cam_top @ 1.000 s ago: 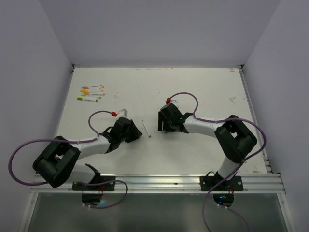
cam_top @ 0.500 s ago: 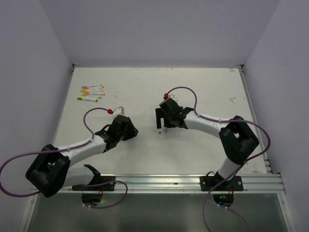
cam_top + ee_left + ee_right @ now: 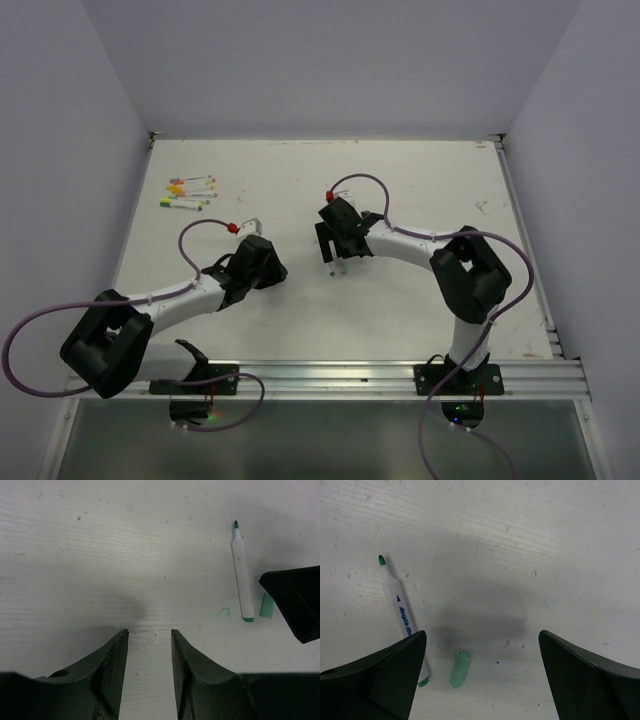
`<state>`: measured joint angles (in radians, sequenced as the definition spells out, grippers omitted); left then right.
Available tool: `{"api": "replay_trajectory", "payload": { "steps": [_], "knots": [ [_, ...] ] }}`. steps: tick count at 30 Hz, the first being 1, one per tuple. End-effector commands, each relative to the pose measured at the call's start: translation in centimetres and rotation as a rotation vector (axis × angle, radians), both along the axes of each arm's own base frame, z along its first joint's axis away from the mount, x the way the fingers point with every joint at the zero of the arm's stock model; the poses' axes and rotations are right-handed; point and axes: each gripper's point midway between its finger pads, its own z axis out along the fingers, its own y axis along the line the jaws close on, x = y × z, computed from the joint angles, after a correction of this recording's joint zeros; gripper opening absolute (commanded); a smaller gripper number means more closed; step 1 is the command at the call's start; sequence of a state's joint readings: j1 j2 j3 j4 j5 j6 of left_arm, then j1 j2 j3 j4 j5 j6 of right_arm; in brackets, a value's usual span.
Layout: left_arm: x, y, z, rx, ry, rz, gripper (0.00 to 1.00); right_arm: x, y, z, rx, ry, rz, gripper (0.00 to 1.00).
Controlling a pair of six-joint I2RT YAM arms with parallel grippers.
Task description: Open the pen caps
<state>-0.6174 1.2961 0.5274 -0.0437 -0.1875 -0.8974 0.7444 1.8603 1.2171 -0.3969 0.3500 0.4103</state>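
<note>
The right tool [image 3: 481,636] hangs spread wide and empty over the green cap [image 3: 459,668] beside its pen [image 3: 399,614]. The left tool [image 3: 148,632] is slightly parted, grasping nothing.

Matt white table [image 3: 530,535], smooth plastic pen [image 3: 403,620]
The table looks like painted wood, grainy and speckled; the pen barrel is smooth white plastic, the green cap [image 3: 459,668] probably plastic too; the right gripper [image 3: 480,636] fingers [image 3: 395,675] are matt black

A scuffed white table [image 3: 430,180] sits boxed in by plain pale lilac-grey walls [image 3: 330,60] on the left, far and right sides. An aluminium rail [image 3: 330,372] runs along its near edge, with a dark glossy panel [image 3: 330,440] nearer still. The light is soft and even.
</note>
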Motion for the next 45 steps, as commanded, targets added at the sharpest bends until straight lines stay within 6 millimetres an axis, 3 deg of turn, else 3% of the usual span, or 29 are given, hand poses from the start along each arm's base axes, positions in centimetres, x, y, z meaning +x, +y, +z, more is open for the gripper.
{"api": "replay_trajectory", "payload": {
  "steps": [1, 8, 14, 19, 25, 34, 38, 42, 45],
  "knots": [
    [0.7, 0.0, 0.6, 0.011, -0.034, -0.002, 0.42, 1.5, 0.3, 1.3, -0.021, -0.041, 0.011, 0.99],
    [1.2, 0.0, 0.7, 0.027, -0.033, 0.014, 0.44, 0.3, 0.4, -1.8, -0.038, 0.032, 0.018, 0.99],
    [1.6, 0.6, 0.9, 0.044, -0.039, 0.031, 0.46, -1.1, 0.6, -2.0, -0.038, 0.044, 0.037, 0.98],
    [1.6, 1.0, 0.2, 0.049, -0.028, 0.040, 0.47, -3.5, 2.4, -2.1, -0.032, 0.060, 0.066, 0.98],
    [2.3, 0.7, -0.6, 0.081, -0.001, 0.023, 0.47, -5.3, 3.8, -0.8, -0.003, 0.031, 0.056, 0.99],
    [2.5, 1.1, -1.1, 0.078, 0.002, 0.030, 0.47, -4.1, 2.6, 2.0, -0.023, -0.069, 0.029, 0.98],
    [2.5, 0.4, -1.1, 0.066, 0.009, -0.002, 0.47, -3.6, 2.4, 3.1, -0.031, -0.095, 0.025, 0.98],
    [3.0, -1.5, -1.2, 0.010, 0.002, -0.064, 0.45, -3.4, 1.8, 3.6, -0.017, -0.101, 0.003, 0.99],
    [3.3, -1.3, -0.6, -0.003, -0.020, -0.032, 0.44, -3.4, 1.4, 4.9, 0.015, -0.115, -0.010, 0.99]
  ]
}}
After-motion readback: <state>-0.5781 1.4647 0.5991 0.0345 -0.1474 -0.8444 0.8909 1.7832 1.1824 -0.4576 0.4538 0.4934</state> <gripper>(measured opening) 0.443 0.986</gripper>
